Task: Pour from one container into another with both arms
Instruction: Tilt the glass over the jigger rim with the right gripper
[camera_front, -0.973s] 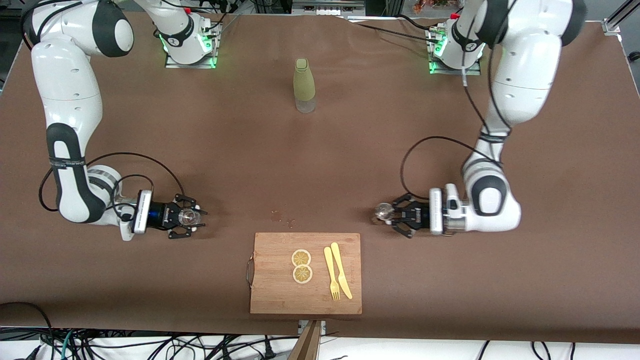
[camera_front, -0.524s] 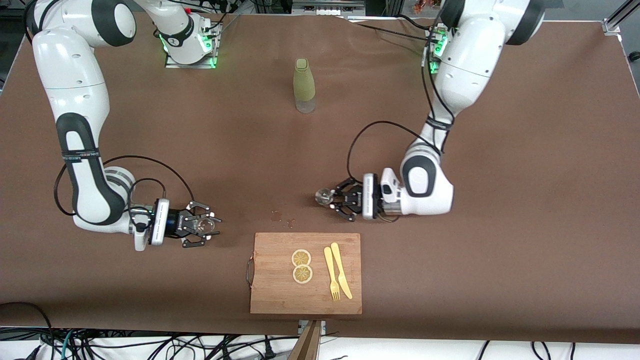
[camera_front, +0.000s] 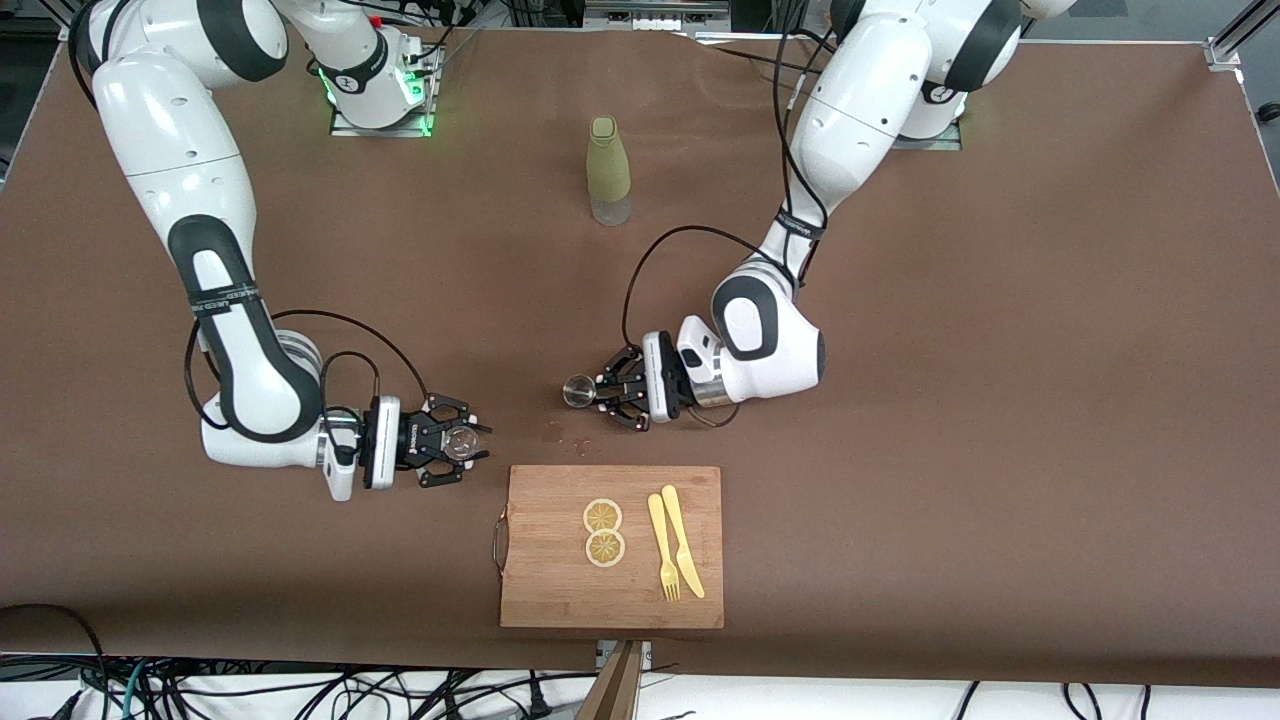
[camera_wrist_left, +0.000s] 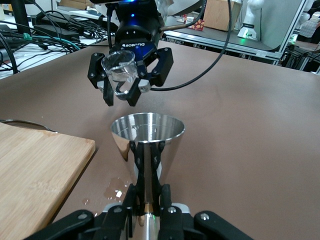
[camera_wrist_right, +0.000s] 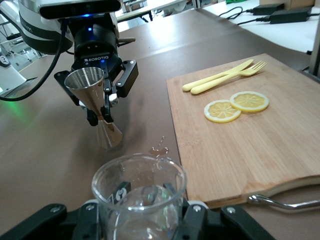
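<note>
The left gripper, just left of the front view's centre, is clamped on a shiny metal double-cone jigger held upright above the brown table cloth. In the left wrist view the jigger fills the lower middle of the frame, its open cup upward and its narrow waist pinched between the black fingers. In the right wrist view the same jigger hangs in the upper left of the frame, gripped by the left gripper.

The right gripper, in the lower left part of the front view, is closed around a small clear glass cup, also held upright over the cloth. The cup sits at the bottom centre of the right wrist view; in the left wrist view the cup appears at upper centre, in the right gripper.

The two vessels are near each other but apart, facing across a few wet drops on the cloth.

Just below the drops in the front view lies a rectangular bamboo cutting board with a metal handle. On it rest two lemon slices and, beside them, a pale yellow plastic fork and knife. At upper centre stands an olive-green bottle with a clear base.
</note>
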